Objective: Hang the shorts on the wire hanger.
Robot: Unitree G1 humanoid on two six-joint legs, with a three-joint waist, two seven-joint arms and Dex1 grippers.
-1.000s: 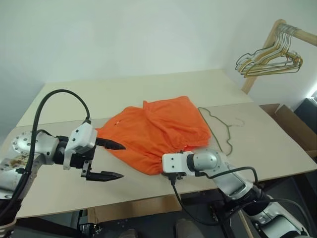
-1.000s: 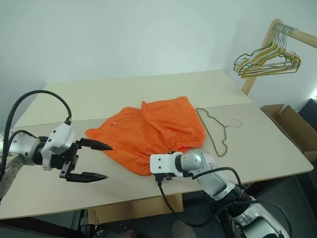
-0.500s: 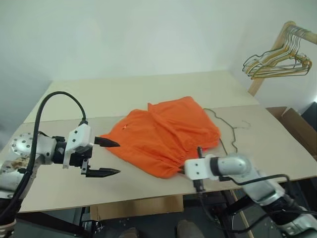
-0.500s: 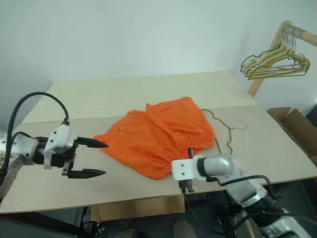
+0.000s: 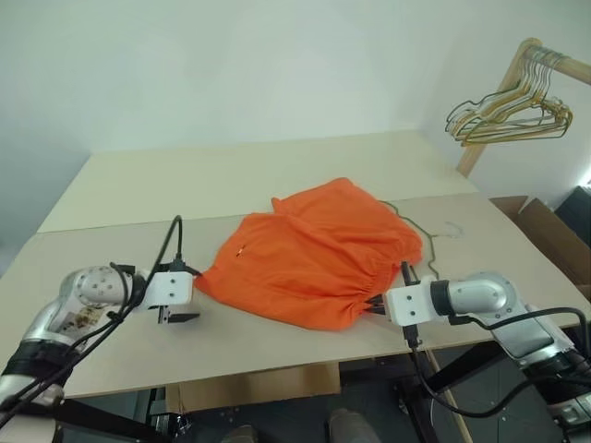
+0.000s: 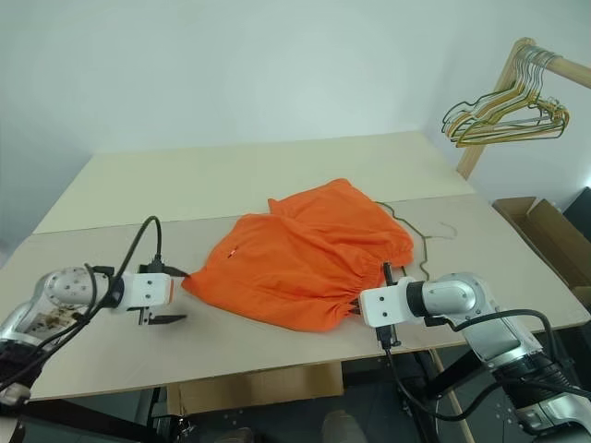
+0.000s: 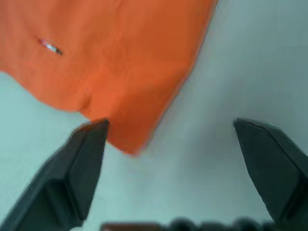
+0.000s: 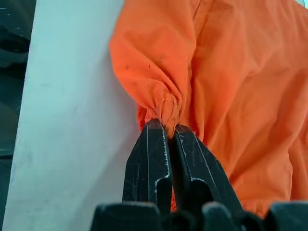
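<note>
Shorts (image 5: 319, 254) of bright orange cloth lie spread and rumpled near the middle of the pale table (image 5: 231, 175), with the gathered elastic waistband along the edge nearest the robot's right side. They look light, soft and limp, so they will likely sag and fold wherever they are lifted. The thick gathered waistband should give the firmest hold, and two holds set well apart along it would keep the cloth open enough to feed over a wire.

The right gripper (image 8: 166, 129) has its jaws pressed together on a bunched fold at the waistband end, and the cloth puckers just above the fingertips in the right wrist view. In the head views this gripper (image 6: 355, 309) sits at the near right corner of the shorts, by the table's front edge.

The left gripper (image 7: 171, 130) has its jaws spread wide and holds nothing. One finger (image 7: 79, 163) touches or just overlaps the tip of a cloth corner, while the other stands over bare table well to the side. In the head views it (image 5: 189, 295) is low over the table, just beside the left corner of the shorts.

The wire hanger (image 5: 427, 247) lies flat on the table, partly tucked under the far right edge of the shorts, hook pointing away from them. A bunch of other hangers (image 5: 508, 111) hangs from a wooden rail (image 5: 503, 88) at the far right.
</note>
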